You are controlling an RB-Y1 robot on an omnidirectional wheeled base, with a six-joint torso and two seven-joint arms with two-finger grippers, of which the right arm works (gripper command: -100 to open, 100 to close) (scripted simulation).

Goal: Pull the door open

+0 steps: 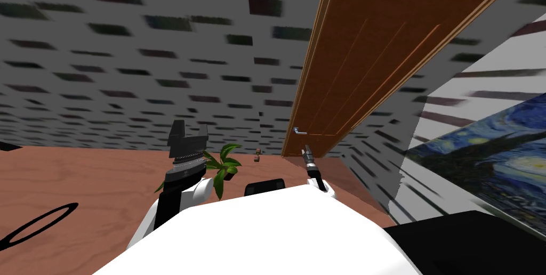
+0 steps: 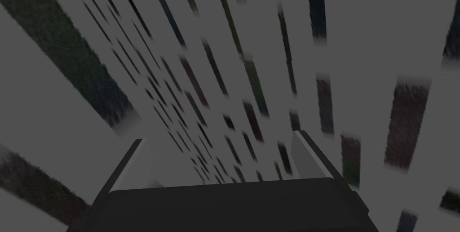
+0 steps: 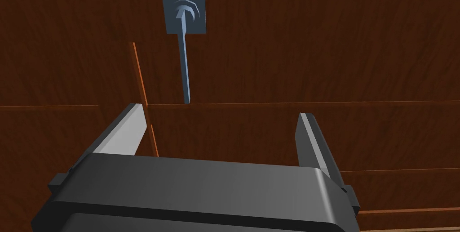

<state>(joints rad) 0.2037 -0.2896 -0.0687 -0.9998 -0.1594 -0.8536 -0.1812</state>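
A brown panelled door (image 1: 368,58) stands shut in its frame ahead to my right. Its grey lever handle (image 1: 299,130) sits on a square plate near the door's left edge. My right gripper (image 1: 305,152) is a short way in front of the handle, apart from it. In the right wrist view the handle (image 3: 185,69) lies just beyond the open right gripper (image 3: 220,117), a little off its middle, nothing between the fingers. My left gripper (image 1: 187,130) is raised on the left, open (image 2: 220,146) and facing the grey brick wall.
A potted green plant (image 1: 224,165) stands on the brown wooden floor close in front of me, and a small brown object (image 1: 257,155) lies by the wall. A large starry-night painting (image 1: 496,154) hangs on the right wall. A black ring (image 1: 37,226) lies at lower left.
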